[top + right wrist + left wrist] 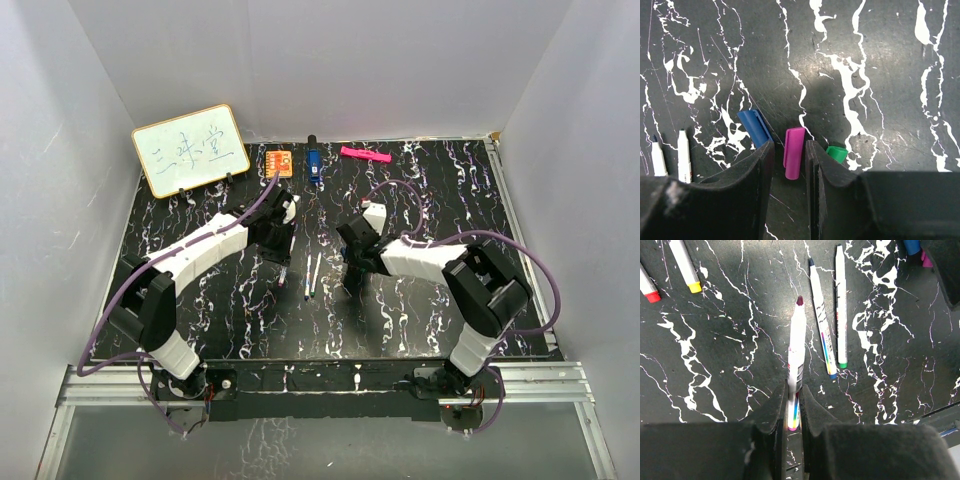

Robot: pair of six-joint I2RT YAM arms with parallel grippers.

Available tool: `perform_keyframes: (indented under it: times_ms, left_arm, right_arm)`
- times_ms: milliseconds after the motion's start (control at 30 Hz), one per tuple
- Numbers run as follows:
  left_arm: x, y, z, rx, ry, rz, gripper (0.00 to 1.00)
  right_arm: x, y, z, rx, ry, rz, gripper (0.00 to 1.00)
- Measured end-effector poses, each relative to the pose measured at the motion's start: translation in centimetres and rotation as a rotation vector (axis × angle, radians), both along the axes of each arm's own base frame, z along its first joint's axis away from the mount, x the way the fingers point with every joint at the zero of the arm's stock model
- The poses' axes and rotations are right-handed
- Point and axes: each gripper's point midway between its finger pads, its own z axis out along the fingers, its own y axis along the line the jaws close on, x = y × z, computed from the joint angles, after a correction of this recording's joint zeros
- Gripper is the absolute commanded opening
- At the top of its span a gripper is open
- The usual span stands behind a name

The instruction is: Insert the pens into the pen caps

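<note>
My left gripper (794,390) is shut on a white pen (796,345) with a dark red tip that points away from the wrist. Two more white pens lie just right of it, one with a blue end (821,320) and one with a green end (841,305). Two pens with yellow (685,265) and red (647,287) ends lie at the far left. My right gripper (790,145) stands narrowly open around a purple cap (794,152) lying on the table. A blue cap (755,127) lies outside its left finger and a green cap (837,153) outside its right finger.
A whiteboard (190,150) stands at the back left. An orange block (280,162), a blue object (314,165) and a pink marker (364,154) lie along the back edge. Both grippers (283,255) (352,275) work close together at mid-table, with the loose pens (312,272) between them.
</note>
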Motion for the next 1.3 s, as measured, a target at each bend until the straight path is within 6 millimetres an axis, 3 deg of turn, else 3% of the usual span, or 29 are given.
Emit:
perform_keyframes:
  times_ms: [333,1033,1133,1300]
  left_arm:
    - [0.1,0.0,0.0,-0.004,-0.001,0.002,0.0]
    - [0.1,-0.1,0.1,-0.008,-0.003,-0.003,0.0]
    - [0.1,-0.1,0.1,-0.009,-0.002,-0.003,0.0]
    - [0.2,-0.1,0.1,-0.013,-0.005,-0.004,0.0]
  right_arm:
    - [1.1,0.9,-0.6,-0.021,0.017,0.012,0.26]
    - [-0.1,1.1,-0.9,-0.073,0.04,0.034,0.25]
    - [-0.4,1.1,-1.0,-0.086,0.042,0.041,0.2]
    - [-0.4,0.8,-1.2,-0.121,0.038,0.041,0.0]
